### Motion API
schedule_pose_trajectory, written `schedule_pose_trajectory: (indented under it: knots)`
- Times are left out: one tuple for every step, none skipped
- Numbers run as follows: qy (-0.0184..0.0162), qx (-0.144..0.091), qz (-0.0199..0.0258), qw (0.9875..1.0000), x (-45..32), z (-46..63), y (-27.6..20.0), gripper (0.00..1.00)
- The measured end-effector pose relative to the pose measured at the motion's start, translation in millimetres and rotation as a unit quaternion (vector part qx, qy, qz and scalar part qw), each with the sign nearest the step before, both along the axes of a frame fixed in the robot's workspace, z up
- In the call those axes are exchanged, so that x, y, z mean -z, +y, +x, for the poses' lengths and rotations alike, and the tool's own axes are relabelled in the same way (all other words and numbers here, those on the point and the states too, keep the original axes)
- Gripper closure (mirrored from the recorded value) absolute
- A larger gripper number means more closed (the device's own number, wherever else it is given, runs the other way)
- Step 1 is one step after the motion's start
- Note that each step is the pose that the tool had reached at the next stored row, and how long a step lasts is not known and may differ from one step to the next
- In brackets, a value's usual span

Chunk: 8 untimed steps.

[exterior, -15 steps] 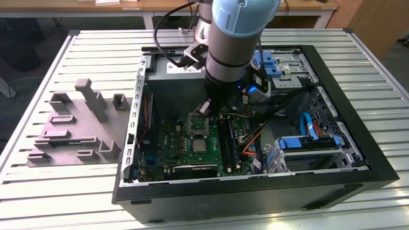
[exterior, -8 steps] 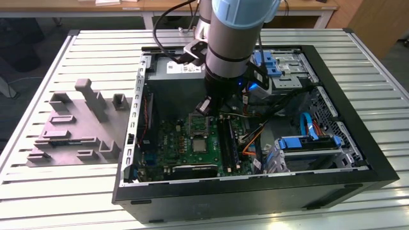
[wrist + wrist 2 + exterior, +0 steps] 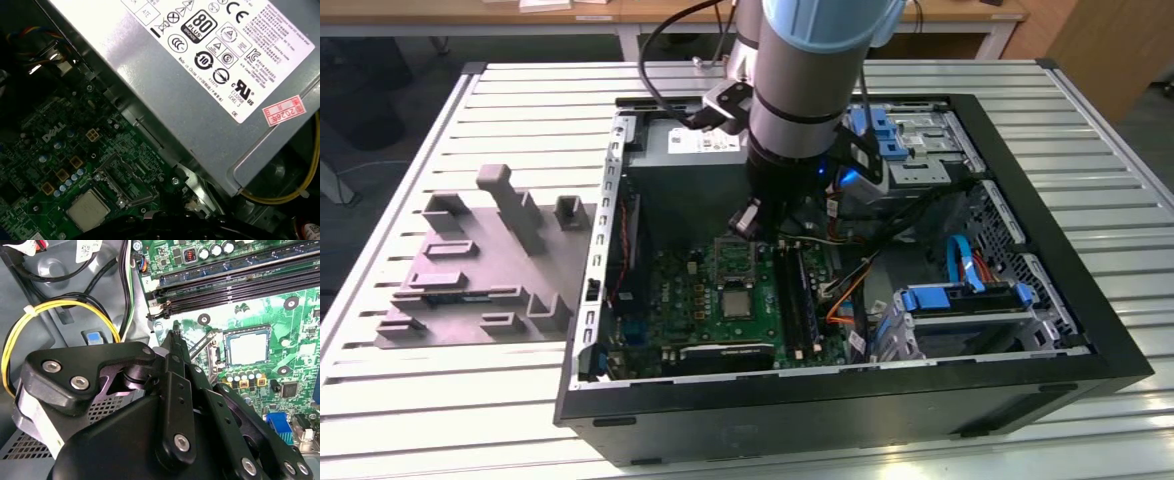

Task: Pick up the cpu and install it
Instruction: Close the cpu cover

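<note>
Presently, the cpu (image 3: 248, 348) (image 3: 88, 210) (image 3: 738, 301): thin square chip, matte pale silver face, seated flat in the socket of the green motherboard (image 3: 260, 305) (image 3: 55, 150) (image 3: 720, 290). Socket surround: bright metal load frame (image 3: 212, 347) (image 3: 122, 182), hinged open, tilted up beside the chip. In the exterior view the chip sits at about 6 o'clock from the gripper (image 3: 175, 337) (image 3: 750, 222), apart from it. Gripper: black, matte, bolted linkage plates; the fingers are closed together to a narrow tip, nothing between them, near the raised frame. Outward: ribbed black memory slots (image 3: 235, 282); grey sheet-steel power supply (image 3: 200, 85) with printed label; yellow and black cable bundle (image 3: 60, 305); black steel computer case (image 3: 1067, 350); grey plastic fixture (image 3: 467, 270) at 9 o'clock of the case; slatted aluminium table (image 3: 480, 400).
</note>
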State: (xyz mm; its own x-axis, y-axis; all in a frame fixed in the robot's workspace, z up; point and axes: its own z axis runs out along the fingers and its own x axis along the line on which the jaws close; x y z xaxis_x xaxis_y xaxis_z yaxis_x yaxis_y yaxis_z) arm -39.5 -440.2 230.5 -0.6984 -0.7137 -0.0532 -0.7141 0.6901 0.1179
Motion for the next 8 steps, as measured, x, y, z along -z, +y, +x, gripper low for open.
schedule_pose_trajectory:
  knots:
    - [0.0,0.0,0.0,1.0,-0.6,-0.1,0.0,0.89]
    - [0.0,0.0,-0.0001,1.0,-1.4,-0.2,0.0,0.89]
    - [0.0,0.0,-0.0001,1.0,-2.3,-0.3,0.0,0.89]
    - [0.0,0.0,-0.0002,1.0,-3.0,-0.6,0.0,0.89]
    - [0.0,-0.001,-0.0005,1.0,-3.2,-0.8,0.1,0.89]
    - [0.0,-0.001,-0.0012,1.0,-3.5,-1.1,0.1,0.89]
    - [0.0,-0.003,-0.0025,1.0,-3.7,-1.4,0.0,0.89]
    - [0.0,-0.004,-0.0037,1.0,-3.8,-1.6,0.0,0.89]
